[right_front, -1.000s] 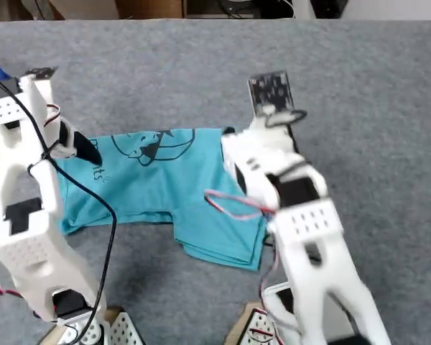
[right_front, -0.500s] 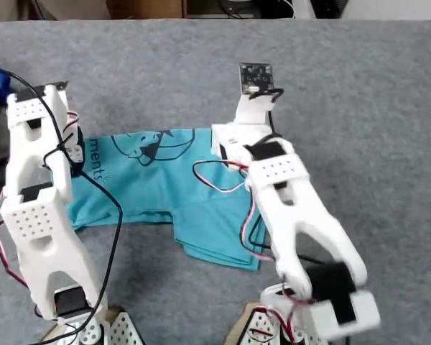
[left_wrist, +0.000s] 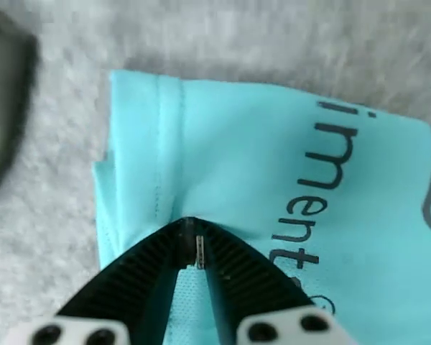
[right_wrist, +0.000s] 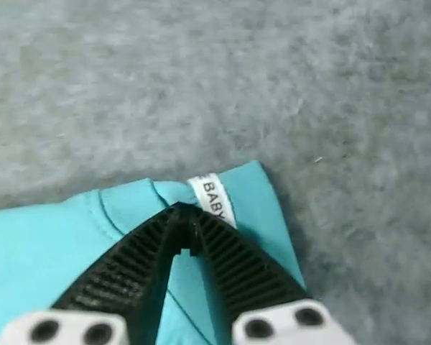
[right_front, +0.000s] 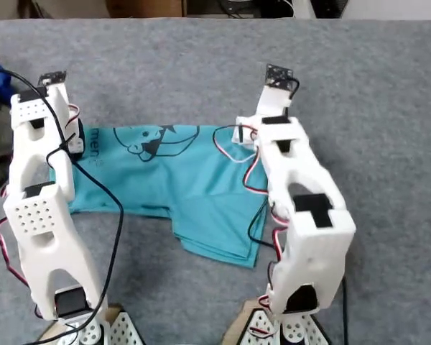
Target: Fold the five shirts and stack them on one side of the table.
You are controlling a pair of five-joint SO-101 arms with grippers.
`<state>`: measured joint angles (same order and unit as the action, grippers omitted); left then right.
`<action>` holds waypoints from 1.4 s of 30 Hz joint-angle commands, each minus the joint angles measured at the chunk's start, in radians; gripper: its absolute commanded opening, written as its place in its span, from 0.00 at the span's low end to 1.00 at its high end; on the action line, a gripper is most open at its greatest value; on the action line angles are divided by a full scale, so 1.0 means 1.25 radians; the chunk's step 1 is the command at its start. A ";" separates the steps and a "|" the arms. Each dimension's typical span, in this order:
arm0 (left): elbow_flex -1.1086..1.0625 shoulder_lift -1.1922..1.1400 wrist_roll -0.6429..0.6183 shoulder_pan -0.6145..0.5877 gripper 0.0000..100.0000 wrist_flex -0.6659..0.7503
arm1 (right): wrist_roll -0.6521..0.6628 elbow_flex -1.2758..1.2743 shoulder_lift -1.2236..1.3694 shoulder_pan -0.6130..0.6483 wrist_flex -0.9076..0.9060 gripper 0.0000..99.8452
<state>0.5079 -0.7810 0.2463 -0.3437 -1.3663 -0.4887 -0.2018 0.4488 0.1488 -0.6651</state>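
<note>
Across the table (right_front: pixel 373 108), covered in grey felt-like cloth, our teal shirt (right_front: pixel 179 180) lies spread between our two arms, its lower part doubled into layers. We have our left gripper (left_wrist: pixel 190 231) closed to the tips on a pinch of thin knit at the shirt's hemmed end, beside dark printed lettering. Our right gripper (right_wrist: pixel 183 215) is likewise closed, nipping the shirt's opposite end. Its fingers (right_wrist: pixel 237 273) are black and ribbed. Just beside their tips we see a small white label (right_wrist: pixel 214 198) sewn to the cloth.
</note>
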 commanded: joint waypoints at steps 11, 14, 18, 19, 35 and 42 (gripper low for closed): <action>0.153 0.001 0.005 0.005 0.02 0.042 | -0.001 0.196 0.047 -0.033 -0.119 0.00; 0.153 0.006 0.005 0.005 0.02 0.039 | 0.026 0.251 0.047 -0.033 -0.189 0.00; 0.169 0.013 0.005 0.002 0.02 0.012 | 0.081 0.366 0.047 -0.026 -0.338 0.01; 0.193 0.019 0.005 0.002 0.02 -0.018 | 0.090 0.400 0.047 -0.026 -0.376 0.01; 0.431 0.042 0.093 -0.020 0.02 -0.317 | 0.641 0.833 0.046 0.084 -0.899 0.01; 0.172 0.231 0.161 -0.049 0.02 -0.315 | 0.899 0.700 -0.093 0.139 -0.896 0.00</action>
<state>0.8546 -0.6536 0.4028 -0.3943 -1.7484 0.5025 0.7419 0.4733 0.2731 -1.7668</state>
